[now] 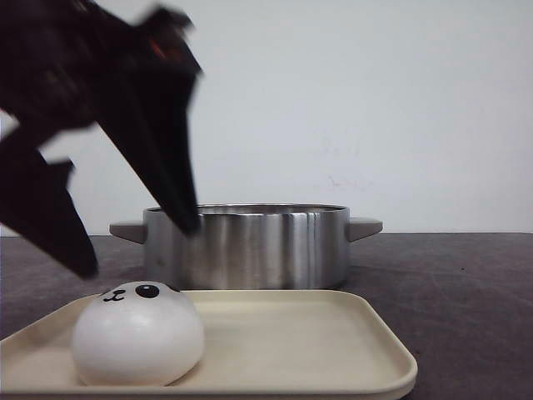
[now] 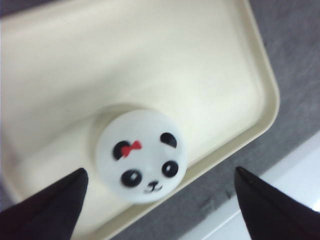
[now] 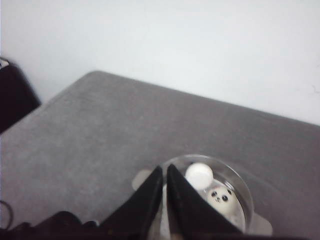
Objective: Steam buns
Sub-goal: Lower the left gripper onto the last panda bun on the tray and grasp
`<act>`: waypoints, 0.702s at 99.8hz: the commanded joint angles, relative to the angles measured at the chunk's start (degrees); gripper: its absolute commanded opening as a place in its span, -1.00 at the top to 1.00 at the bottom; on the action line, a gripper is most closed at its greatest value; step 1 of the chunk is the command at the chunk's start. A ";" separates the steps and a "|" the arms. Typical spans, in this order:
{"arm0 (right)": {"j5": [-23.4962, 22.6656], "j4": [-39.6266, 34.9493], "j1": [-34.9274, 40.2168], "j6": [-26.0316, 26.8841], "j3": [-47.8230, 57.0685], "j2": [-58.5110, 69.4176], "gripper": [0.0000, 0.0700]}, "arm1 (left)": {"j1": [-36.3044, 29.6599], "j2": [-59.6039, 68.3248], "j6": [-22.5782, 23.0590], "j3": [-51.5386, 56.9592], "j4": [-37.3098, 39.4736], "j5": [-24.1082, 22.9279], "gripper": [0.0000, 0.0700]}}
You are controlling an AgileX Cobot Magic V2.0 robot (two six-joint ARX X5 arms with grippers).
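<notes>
Lower the wide-open left gripper (image 2: 160,192) squarely astride the smooth white panda-faced bun (image 2: 141,155) on the cream plastic tray (image 2: 260,90) (right gripper (image 3: 165,190) pinched shut, empty), then squeeze gently.

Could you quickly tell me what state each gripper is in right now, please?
Left gripper: open, holding nothing, above the bun on the tray.
Right gripper: shut, holding nothing, high up, back from the pot.
</notes>
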 commanded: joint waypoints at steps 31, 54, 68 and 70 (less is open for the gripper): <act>0.26 -1.84 1.84 2.29 1.22 0.83 0.98 | -1.73 10.25 -0.11 0.61 2.03 -0.13 -0.59; 0.28 -1.95 2.80 2.29 1.22 0.83 0.98 | -2.29 11.54 0.24 0.61 1.81 -0.24 -0.47; 0.24 -1.97 2.93 2.32 1.22 0.83 0.98 | -2.86 11.63 1.53 0.61 1.70 -2.69 0.47; 0.24 -1.97 2.93 2.32 1.22 0.83 0.98 | -2.91 11.63 1.88 0.61 1.70 -3.15 0.63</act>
